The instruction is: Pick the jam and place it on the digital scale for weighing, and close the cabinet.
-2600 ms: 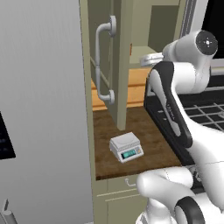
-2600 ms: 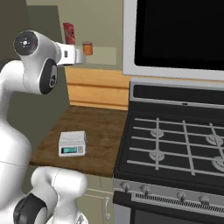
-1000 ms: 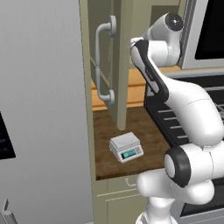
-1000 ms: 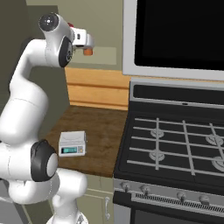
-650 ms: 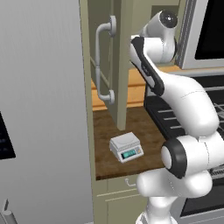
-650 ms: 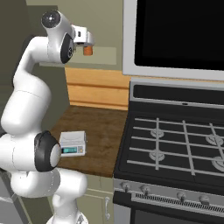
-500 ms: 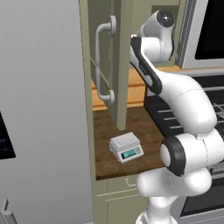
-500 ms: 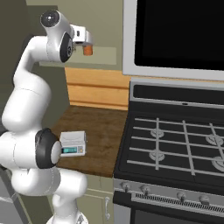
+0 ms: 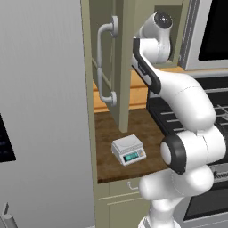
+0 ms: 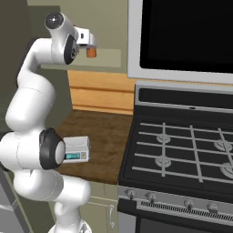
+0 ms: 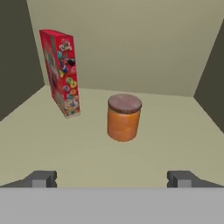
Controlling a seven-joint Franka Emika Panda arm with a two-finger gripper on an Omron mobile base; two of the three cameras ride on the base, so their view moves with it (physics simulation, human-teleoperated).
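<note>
The gripper (image 11: 112, 179) has its jaws spread wide and nothing between them; only the two dark fingertips (image 11: 41, 178) rise at the bottom of the hand view, one to each side. Straight ahead of the gap, centred between the tips but apart from them, stands the jam (image 11: 124, 117), upright on the pale cabinet shelf (image 11: 175, 144). That alignment reads as a deliberate approach: jaws wide enough to pass either side of the jar, hand above it and tilted down towards it, so a forward advance would put the jar between the pads. Beyond the left tip and further in stands a red cereal box (image 11: 60, 72), upright and slightly turned, apart from the jar and probably out of the way of a straight reach.

From the right base view the hand sits at the shelf's edge with the jam (image 10: 91, 53) just past it. Down below the jaws, on the wooden counter (image 9: 107, 147), the digital scale (image 9: 128, 149) waits with its top plate bare. The cabinet (image 9: 122, 67) door stands swung out, its bar handle (image 9: 103, 62) facing the fridge.

In the left base view the door and the arm hide the shelf, so the jar cannot be checked there. In the right base view the arm's elbow covers part of the scale.
</note>
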